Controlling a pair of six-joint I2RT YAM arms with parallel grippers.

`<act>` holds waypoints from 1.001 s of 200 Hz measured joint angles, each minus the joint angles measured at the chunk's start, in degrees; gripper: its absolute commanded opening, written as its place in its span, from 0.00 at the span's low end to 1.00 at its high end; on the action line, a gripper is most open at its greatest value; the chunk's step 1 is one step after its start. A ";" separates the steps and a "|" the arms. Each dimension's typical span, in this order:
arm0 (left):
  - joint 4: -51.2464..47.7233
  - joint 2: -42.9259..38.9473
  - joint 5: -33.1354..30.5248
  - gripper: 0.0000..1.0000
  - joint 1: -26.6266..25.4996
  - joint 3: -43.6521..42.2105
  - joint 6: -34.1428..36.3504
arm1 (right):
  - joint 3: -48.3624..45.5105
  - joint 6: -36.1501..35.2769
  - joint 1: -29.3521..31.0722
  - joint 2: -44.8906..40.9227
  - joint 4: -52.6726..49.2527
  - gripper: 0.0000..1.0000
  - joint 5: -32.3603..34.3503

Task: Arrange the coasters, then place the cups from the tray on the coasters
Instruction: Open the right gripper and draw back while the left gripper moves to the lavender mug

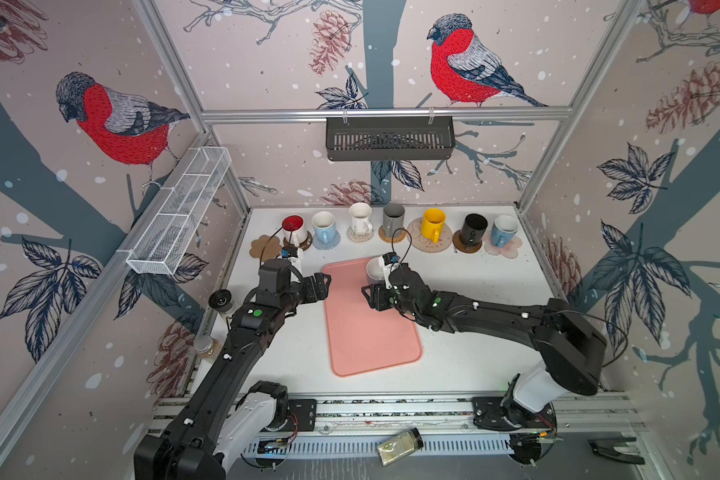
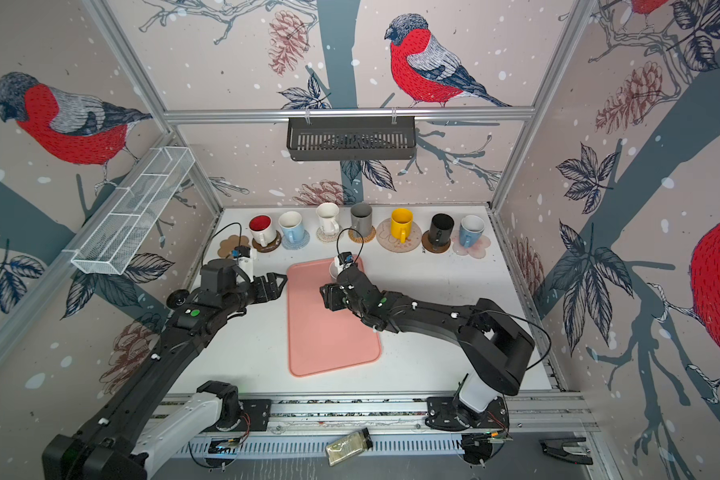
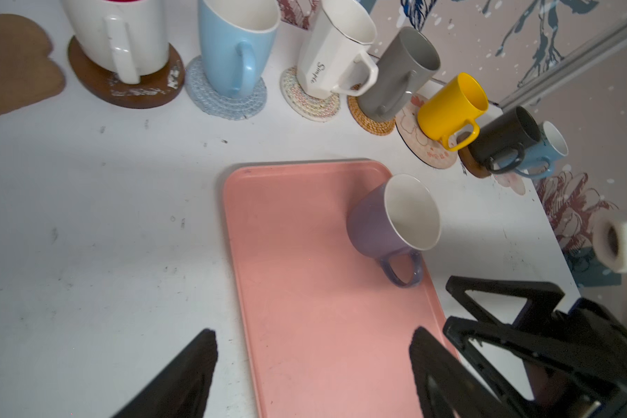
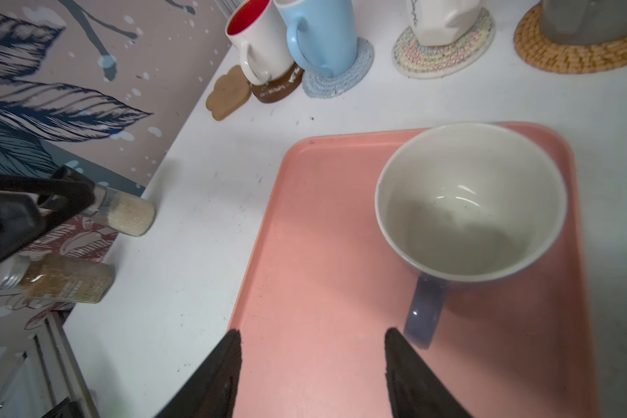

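The salmon-pink tray (image 1: 366, 332) (image 2: 329, 332) lies mid-table. On its far right corner stands a lavender cup (image 1: 376, 269) (image 3: 373, 228) (image 4: 467, 202), upright, its handle towards my right gripper (image 1: 368, 297) (image 4: 312, 333). That gripper hovers open over the tray just short of the handle and holds nothing. My left gripper (image 1: 323, 286) (image 3: 314, 336) is open and empty at the tray's left edge. Along the back runs a row of coasters. The tan paw coaster (image 1: 265, 248) (image 4: 228, 92) at the far left is bare. The others carry cups, from the red-lined white cup (image 1: 295, 228) to the blue cup (image 1: 503, 232).
Two spice jars (image 1: 221, 301) (image 1: 206, 347) stand by the left wall, and another jar (image 1: 400, 446) lies on the front rail. A white wire basket (image 1: 179, 212) hangs on the left wall and a black shelf (image 1: 389, 137) on the back wall.
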 measured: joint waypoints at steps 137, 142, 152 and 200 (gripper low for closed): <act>-0.37 19.54 -21.18 0.79 -25.90 12.55 -7.21 | -29.11 -4.04 -23.45 -47.19 1.31 1.00 -5.20; -0.37 20.37 -21.51 0.79 -26.12 12.87 -7.45 | -29.99 -3.96 -24.68 -47.82 1.25 1.00 -5.33; -0.28 21.88 -22.08 0.78 -26.47 13.31 -8.61 | -31.15 -3.58 -26.77 -48.04 1.18 1.00 -5.31; -0.07 28.83 -24.26 0.76 -29.11 14.97 -11.98 | -33.38 -1.62 -30.97 -44.04 1.36 0.99 -4.04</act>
